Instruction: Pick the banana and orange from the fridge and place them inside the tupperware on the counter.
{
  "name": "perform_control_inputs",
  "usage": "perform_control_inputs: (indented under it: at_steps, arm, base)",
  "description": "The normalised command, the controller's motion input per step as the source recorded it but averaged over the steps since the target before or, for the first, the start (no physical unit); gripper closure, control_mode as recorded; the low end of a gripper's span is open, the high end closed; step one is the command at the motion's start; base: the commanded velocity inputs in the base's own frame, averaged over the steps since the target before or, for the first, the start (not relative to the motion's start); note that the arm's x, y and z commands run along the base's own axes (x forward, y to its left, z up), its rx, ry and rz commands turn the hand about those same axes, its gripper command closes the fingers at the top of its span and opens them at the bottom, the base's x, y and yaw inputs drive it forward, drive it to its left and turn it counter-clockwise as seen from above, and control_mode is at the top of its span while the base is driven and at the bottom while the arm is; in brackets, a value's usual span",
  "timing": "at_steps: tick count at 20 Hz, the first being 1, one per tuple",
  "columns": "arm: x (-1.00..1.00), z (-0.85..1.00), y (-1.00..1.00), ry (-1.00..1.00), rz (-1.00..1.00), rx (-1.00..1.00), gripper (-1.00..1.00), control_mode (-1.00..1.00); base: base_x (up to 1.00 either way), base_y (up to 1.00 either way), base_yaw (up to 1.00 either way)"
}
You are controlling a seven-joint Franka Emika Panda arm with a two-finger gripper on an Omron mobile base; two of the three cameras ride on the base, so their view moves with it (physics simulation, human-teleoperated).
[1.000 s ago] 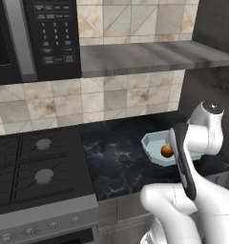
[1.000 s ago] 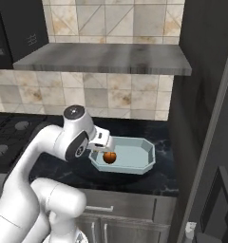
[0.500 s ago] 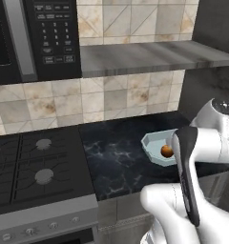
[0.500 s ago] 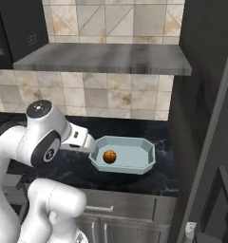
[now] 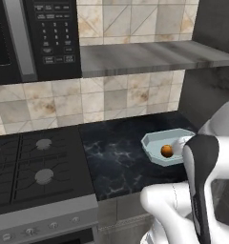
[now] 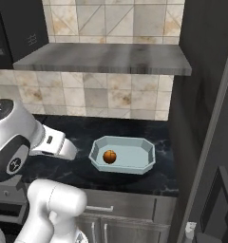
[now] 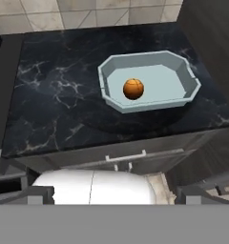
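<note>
The orange (image 7: 133, 88) lies inside the tupperware (image 7: 114, 100), toward its left end in my hand view, resting on the tray's floor with nothing else beside it. The tupperware sits on the black tabletop (image 7: 54, 105), near the front edge and close to the dark fridge (image 6: 206, 95) side on the right. My hand (image 7: 114, 193) is wide open and holds nothing, pulled back over the cabinet front and looking down at the tray from a distance. So I judge half the job done: one fruit is delivered. The banana is what remains; it is not in the tray, so I would have to turn to the fridge, fetch it, and lay it next to the orange.
</note>
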Motion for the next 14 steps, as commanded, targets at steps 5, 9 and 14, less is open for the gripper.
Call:
perform_control_inputs:
  at_steps: [5,9,14]
  arm:
    - [-0.35,0.03,0.06,-0.09,-0.05,0.0,-1.0,-1.0]
    - [0.0,0.0,0.01,0.0,0.0,0.0,-1.0,-1.0]
    - [-0.15,0.0,0.0,-0.05,-0.04,0.0,-1.0,-1.0]
  base:
    - [0.0,0.0,0.0]
    - [0.0,0.0,0.0]
    - [0.0,0.0,0.0]
